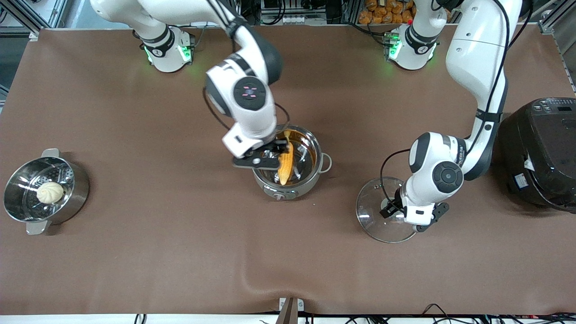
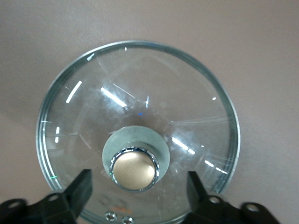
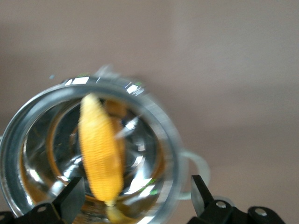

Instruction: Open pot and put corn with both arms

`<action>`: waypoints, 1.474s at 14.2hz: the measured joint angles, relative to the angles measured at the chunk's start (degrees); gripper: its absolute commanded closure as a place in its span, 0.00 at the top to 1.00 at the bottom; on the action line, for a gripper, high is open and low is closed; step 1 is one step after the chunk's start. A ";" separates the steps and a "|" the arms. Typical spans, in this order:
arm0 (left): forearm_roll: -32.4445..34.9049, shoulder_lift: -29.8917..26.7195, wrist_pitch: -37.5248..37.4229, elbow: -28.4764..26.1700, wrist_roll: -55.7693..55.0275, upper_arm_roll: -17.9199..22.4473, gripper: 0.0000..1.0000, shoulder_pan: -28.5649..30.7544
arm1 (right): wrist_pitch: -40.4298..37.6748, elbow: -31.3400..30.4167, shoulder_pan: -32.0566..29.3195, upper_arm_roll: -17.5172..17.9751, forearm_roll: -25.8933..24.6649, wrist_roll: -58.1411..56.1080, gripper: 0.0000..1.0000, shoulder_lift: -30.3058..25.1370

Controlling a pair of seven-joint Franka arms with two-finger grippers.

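The steel pot (image 1: 316, 150) stands open at mid-table. The yellow-orange corn (image 1: 285, 164) is inside it, tilted, with its lower end toward the pot's front knob. My right gripper (image 1: 265, 158) hangs over the pot's rim, open, with the corn (image 3: 100, 151) below its spread fingers and not pinched; the pot's rim (image 3: 169, 140) rings it. The glass lid (image 1: 372, 211) lies flat on the table beside the pot, toward the left arm's end. My left gripper (image 1: 407, 221) is just above the lid (image 2: 140, 88), open, fingers (image 2: 79, 191) on either side of the copper knob (image 2: 134, 170).
A steel steamer pot (image 1: 18, 180) holding a white bun (image 1: 49, 192) stands at the right arm's end. A big black rice cooker (image 1: 540, 148) stands at the left arm's end, close to the left arm's elbow.
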 measured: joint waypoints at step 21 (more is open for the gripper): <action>0.56 -37.37 -44.52 6.30 49.55 -0.30 1.00 7.90 | -23.48 -8.73 -36.15 -0.52 -2.81 -39.00 1.00 -31.32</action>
